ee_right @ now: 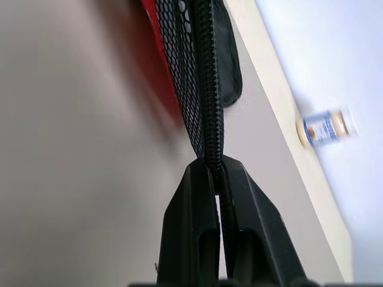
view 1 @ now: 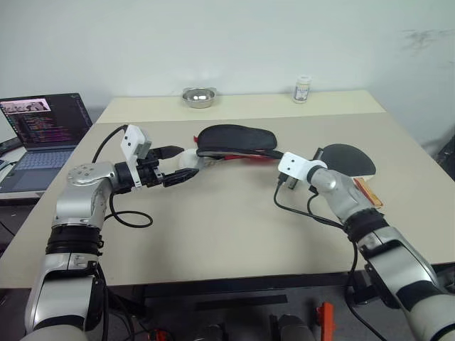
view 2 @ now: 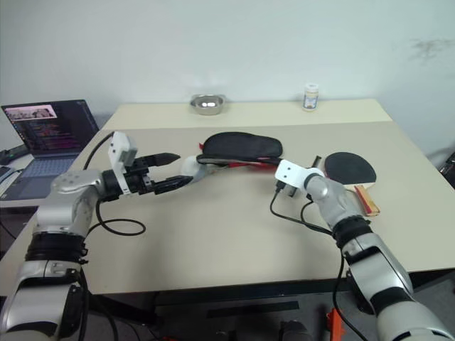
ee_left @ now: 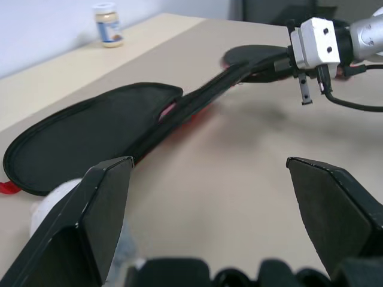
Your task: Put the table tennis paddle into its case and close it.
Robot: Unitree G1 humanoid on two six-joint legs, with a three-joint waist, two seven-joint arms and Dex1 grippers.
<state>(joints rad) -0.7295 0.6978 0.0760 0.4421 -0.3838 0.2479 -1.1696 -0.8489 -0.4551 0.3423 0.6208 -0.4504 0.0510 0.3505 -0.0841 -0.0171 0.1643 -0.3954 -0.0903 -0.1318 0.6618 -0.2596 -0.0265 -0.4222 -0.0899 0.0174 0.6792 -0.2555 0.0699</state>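
The case [view 1: 234, 138] lies across the middle of the table, black on top with a red lower part showing along its near edge. My right gripper [ee_right: 216, 173] is shut on its zippered mesh edge at the right end [view 1: 282, 160], and that edge is drawn out toward the hand. Behind my right hand lies the table tennis paddle [view 1: 348, 160], black face up, its wooden handle toward the front. At the case's left end my left gripper [view 1: 178, 165] stands open and holds nothing, with a small white object [view 1: 186, 158] just beside its fingers.
A metal bowl [view 1: 199, 96] and a small bottle [view 1: 303, 89] stand at the table's far edge. An open laptop [view 1: 43, 131] sits on a lower surface to the left. A black cable loops on the table near each wrist.
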